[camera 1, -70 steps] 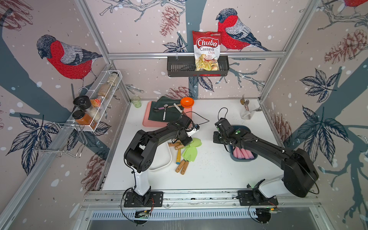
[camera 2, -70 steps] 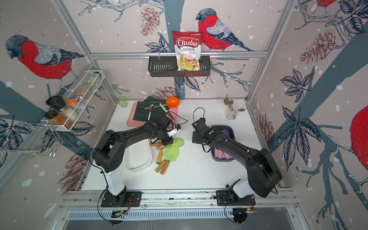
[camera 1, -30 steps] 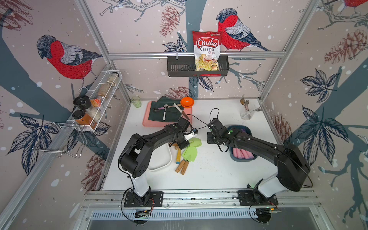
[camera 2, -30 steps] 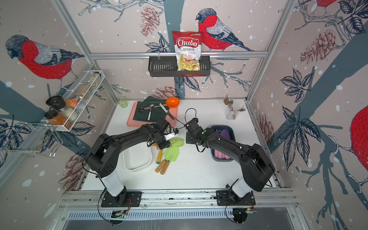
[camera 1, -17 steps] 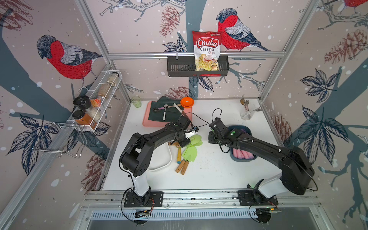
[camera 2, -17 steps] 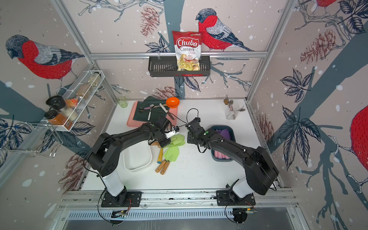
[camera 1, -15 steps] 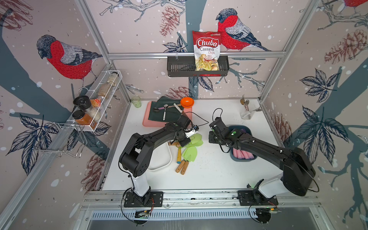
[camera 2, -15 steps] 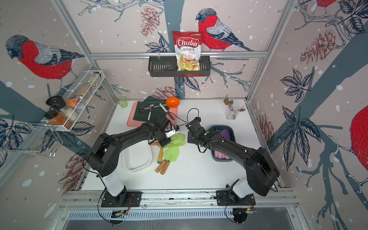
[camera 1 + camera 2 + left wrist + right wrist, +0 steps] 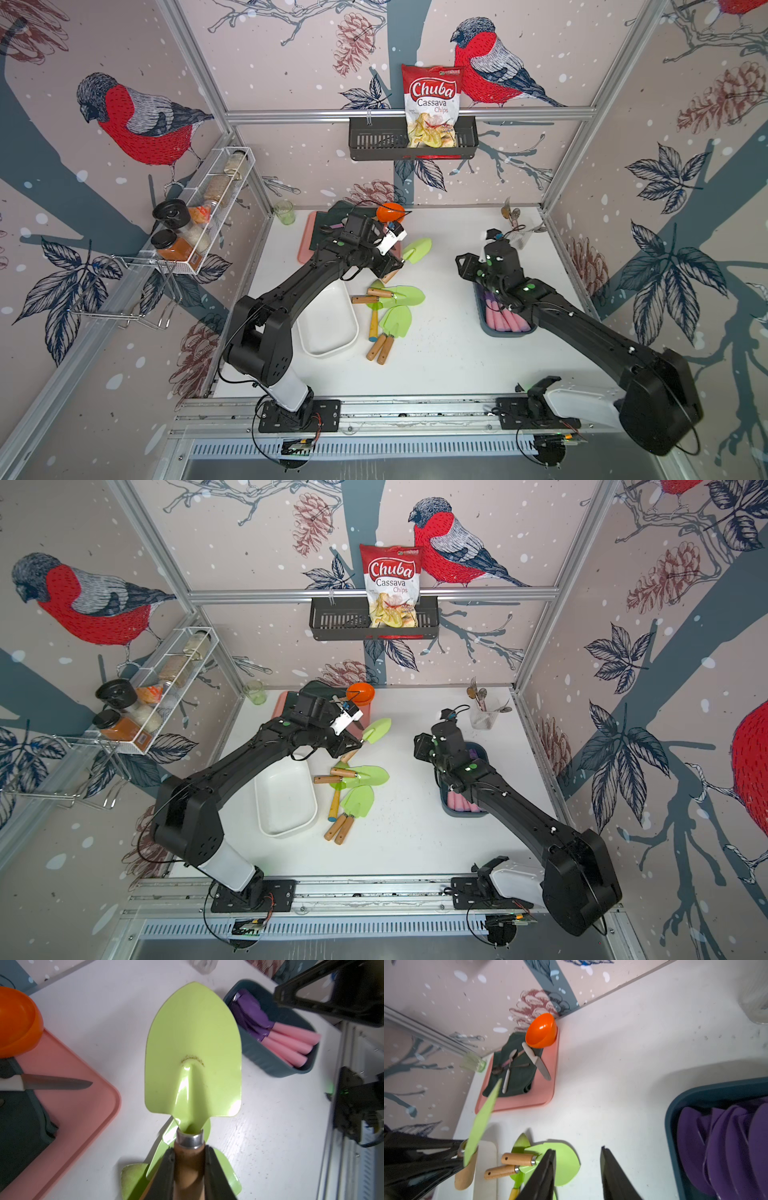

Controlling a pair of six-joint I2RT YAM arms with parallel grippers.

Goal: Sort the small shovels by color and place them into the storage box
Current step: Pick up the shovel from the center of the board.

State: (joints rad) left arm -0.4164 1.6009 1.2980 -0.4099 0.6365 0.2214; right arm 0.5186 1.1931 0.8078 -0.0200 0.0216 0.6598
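My left gripper (image 9: 189, 1151) is shut on the wooden handle of a light-green shovel (image 9: 193, 1053), held tilted above the table; both top views show it (image 9: 417, 249) (image 9: 376, 730). Several more green small shovels (image 9: 395, 309) (image 9: 357, 787) (image 9: 562, 1163) lie in a pile beside the empty white storage box (image 9: 328, 328) (image 9: 284, 800). Purple shovels with pink handles (image 9: 286, 1041) (image 9: 716, 1147) fill the dark blue box (image 9: 507, 332) (image 9: 276, 1064). My right gripper (image 9: 577, 1150) (image 9: 467, 266) hangs open and empty just left of the blue box.
A pink tray (image 9: 305, 249) (image 9: 542, 1093) at the back left carries a dark cloth, a knife (image 9: 52, 1083), spoons and an orange bowl (image 9: 390, 212). A clear cup of spoons (image 9: 482, 715) stands back right, a green glass (image 9: 284, 212) back left.
My left gripper has shut on a green shovel and lifted it off the pile. The right arm has risen higher beside the blue box.
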